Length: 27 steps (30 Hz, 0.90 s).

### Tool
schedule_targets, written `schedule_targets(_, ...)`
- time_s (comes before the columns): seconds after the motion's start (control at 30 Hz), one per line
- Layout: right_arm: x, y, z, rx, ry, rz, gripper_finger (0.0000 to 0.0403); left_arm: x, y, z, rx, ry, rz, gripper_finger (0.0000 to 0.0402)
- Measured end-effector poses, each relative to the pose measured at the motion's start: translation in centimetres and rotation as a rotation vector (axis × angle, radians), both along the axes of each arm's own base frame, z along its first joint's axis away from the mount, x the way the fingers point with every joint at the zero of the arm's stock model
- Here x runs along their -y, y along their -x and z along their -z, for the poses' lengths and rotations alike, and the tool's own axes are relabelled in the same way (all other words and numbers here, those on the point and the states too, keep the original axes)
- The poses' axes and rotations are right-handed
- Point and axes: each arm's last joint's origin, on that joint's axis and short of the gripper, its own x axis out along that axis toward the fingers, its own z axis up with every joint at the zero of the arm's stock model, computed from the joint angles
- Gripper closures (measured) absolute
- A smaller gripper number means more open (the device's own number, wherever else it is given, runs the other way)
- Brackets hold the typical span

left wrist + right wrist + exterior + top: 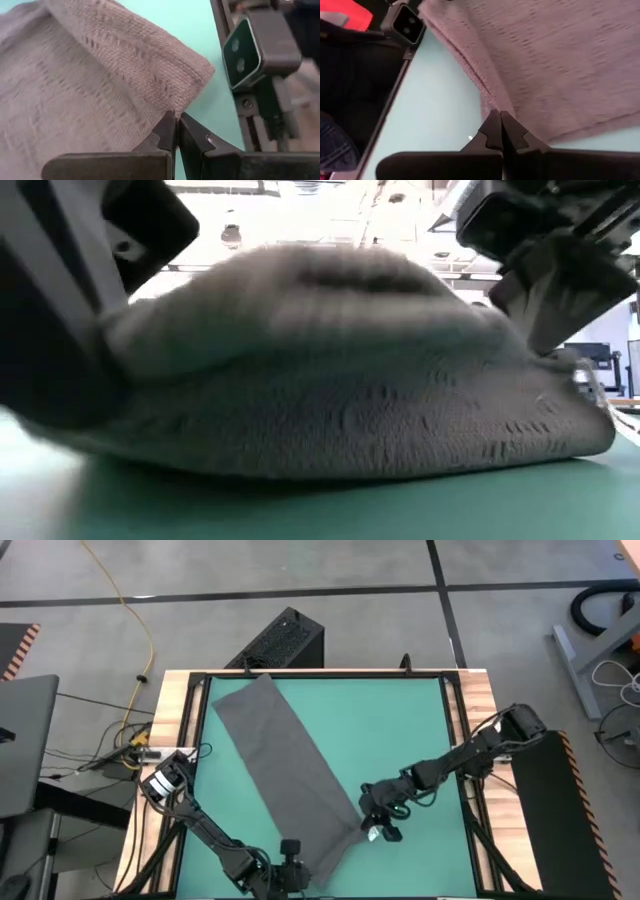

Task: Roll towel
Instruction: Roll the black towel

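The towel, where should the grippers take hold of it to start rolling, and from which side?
Grip the towel by its two corners at the near short edge, coming from the table's front. It lies flat as a long diagonal strip on the mat, so that edge can roll away lengthwise. The left gripper and right gripper are already shut there.

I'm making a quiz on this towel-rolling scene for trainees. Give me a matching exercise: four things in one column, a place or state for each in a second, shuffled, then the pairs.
Things
1. towel
2. left gripper
3. right gripper
4. mat

Places or states
A. shut on the towel's near edge, at its right corner
B. teal, covers the table under everything
C. lies flat and slantwise, not yet rolled
D. shut on the towel's near edge, at its left corner

Pairs: 1-C, 2-D, 3-A, 4-B
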Motion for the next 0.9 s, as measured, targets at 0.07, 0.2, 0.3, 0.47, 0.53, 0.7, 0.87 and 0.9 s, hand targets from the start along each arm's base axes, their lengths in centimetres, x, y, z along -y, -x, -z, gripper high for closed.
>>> schedule_targets(0.07, 0.3, -0.3, 0.4, 0.002, 0.005, -0.02, 0.0398, 0.2, 0.3, 0.2, 0.009, 0.022, -0.048, 0.0401)
schedule_targets(0.2, 0.1, -1.9, 1.7, -0.013, 0.05, -0.058, 0.0398, 0.3, 0.5, 0.4, 0.02, 0.073, -0.093, 0.0401)
schedule_targets(0.3, -0.4, -3.4, 2.3, -0.015, 0.088, -0.092, 0.0398, 0.4, 0.6, 0.4, 0.022, 0.104, -0.106, 0.0396)
schedule_targets(0.47, -0.7, -4.7, 2.7, -0.062, 0.14, -0.128, 0.0398, 1.1, 1.2, 0.4, 0.009, 0.14, -0.098, 0.0386)
schedule_targets(0.53, -0.7, -5.0, 2.5, -0.05, 0.143, -0.13, 0.0398, 1.4, 1.5, 0.3, 0.01, 0.15, -0.103, 0.0388)
schedule_targets(0.7, -0.3, -5.7, 2.0, -0.007, 0.16, -0.098, 0.0398, 1.7, 2.3, 0.5, 0.002, 0.17, -0.16, 0.0399)
schedule_targets(0.87, 0.5, -6.3, 2.4, 0.008, 0.154, -0.063, 0.0399, 2.0, 2.7, 0.5, 0.027, 0.199, -0.225, 0.0397)
schedule_targets(0.9, 0.6, -6.4, 2.7, -0.001, 0.15, -0.053, 0.0399, 1.9, 2.8, 0.5, 0.022, 0.21, -0.242, 0.0397)
